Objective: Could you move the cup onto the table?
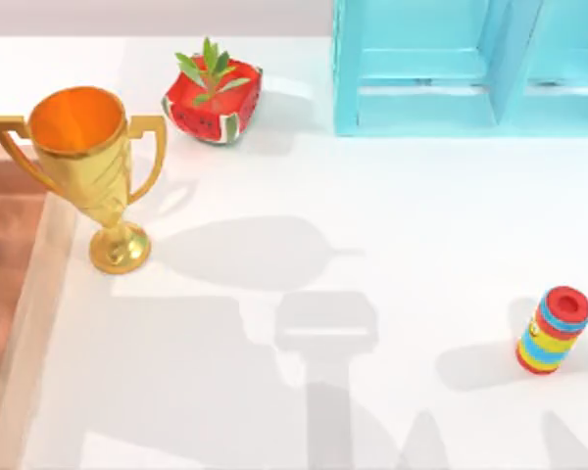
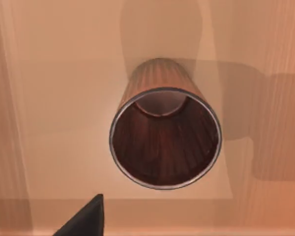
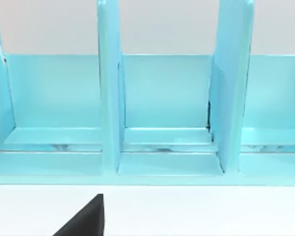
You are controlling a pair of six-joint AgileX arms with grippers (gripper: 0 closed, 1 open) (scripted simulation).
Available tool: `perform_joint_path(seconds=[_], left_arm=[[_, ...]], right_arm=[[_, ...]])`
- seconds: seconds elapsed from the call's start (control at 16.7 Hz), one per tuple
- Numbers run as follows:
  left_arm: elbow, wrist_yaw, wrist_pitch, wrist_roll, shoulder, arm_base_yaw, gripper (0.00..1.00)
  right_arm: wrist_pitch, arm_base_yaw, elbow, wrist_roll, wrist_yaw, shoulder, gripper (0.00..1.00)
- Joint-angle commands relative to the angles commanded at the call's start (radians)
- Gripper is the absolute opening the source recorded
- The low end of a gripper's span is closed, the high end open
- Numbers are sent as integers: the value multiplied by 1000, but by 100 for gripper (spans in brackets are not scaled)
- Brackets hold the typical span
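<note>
the left wrist view looks down into the cup (image 2: 165, 137), upright on a beige, wood-edged surface, with one dark fingertip (image 2: 86, 219) apart from it (how far that gripper is open cannot be told). the white table (image 1: 304, 392) carries a gold trophy (image 1: 93, 166), a watermelon planter (image 1: 214, 98) and a striped cylinder (image 1: 553, 330). the right wrist view faces the turquoise shelf unit (image 3: 162, 113).

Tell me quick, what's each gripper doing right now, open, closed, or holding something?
Left gripper: above the ribbed pinkish-brown cup; open or shut cannot be told.
Right gripper: facing the turquoise shelf unit; cannot be told.
</note>
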State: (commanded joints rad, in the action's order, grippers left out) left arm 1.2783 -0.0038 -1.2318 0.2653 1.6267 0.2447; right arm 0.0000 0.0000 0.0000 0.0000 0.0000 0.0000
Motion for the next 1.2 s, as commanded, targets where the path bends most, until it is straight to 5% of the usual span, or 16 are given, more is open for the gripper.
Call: perform_joint_path(seconds=[0.36,0.72,1.2], left_arm=[[-213,0,289,7,61,6,100],[-247,0,325,8,71,7,100],[-247,0,325,8,71,7,40]], right_arm=[[0,0,0,0,0,0,100],[0,0,0,0,0,0,100],[0,0,0,0,0,0,100]])
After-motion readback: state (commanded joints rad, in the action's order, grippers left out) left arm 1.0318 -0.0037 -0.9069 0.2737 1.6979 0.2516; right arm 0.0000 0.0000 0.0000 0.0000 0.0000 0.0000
